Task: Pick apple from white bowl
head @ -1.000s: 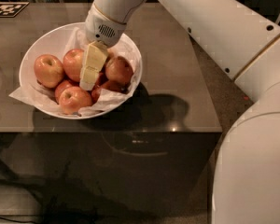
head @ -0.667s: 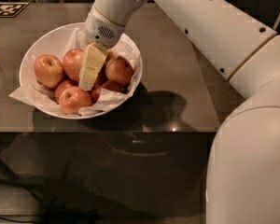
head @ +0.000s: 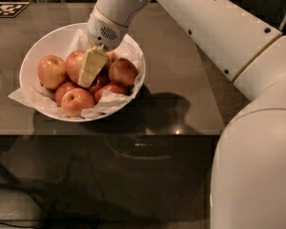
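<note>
1. Since a second ago your arm [head: 214, 37] has hardly shifted: the gripper [head: 91, 69] stays low in the white bowl [head: 43, 42], pointing down into the heap at the same spot.
2. You can see only one pale finger [head: 92, 66] laid across the fruit; I cannot tell how far the claw is spread or whether it has hold of anything.
3. The apple [head: 75, 63] you want sits near the middle of the bowl, rosy red, its right side hidden behind that finger; the two appear to touch, though this angle leaves it unsure.
4. A yellower apple [head: 51, 71] lies to its left, another apple [head: 77, 100] at the front, and a darker one [head: 123, 72] to the right of the finger.
5. Crumpled white paper [head: 24, 95] lines the bowl and spills over its rim.
6. The bowl rests on the dark glossy table [head: 176, 70], with a marker tag [head: 8, 8] at the far left corner.
</note>
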### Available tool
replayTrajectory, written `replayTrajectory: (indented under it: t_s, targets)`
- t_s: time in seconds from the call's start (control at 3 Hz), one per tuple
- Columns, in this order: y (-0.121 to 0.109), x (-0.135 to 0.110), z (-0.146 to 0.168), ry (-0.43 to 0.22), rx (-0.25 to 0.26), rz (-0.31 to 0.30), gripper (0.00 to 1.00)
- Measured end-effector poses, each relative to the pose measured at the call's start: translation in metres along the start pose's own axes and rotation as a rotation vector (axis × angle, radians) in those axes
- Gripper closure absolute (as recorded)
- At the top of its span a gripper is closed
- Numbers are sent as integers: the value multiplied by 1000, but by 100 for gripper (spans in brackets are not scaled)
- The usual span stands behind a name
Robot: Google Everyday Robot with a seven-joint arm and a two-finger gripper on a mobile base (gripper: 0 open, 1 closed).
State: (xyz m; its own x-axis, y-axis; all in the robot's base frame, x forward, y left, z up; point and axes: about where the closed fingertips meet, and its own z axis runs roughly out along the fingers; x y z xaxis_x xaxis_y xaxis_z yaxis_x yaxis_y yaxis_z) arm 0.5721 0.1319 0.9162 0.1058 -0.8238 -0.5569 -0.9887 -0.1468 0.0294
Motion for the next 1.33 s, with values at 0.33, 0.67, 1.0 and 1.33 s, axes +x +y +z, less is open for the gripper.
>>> replayTrajectory:
  t_s: [0.33, 0.67, 1.0, 1.33]
  targets:
    - [0, 0, 0, 0, 0, 0, 66]
    - [0, 0, 0, 0, 0, 0, 89]
    - [0, 0, 0, 0, 0, 0, 100]
    - [7, -15, -24, 58, 67, -51, 100]
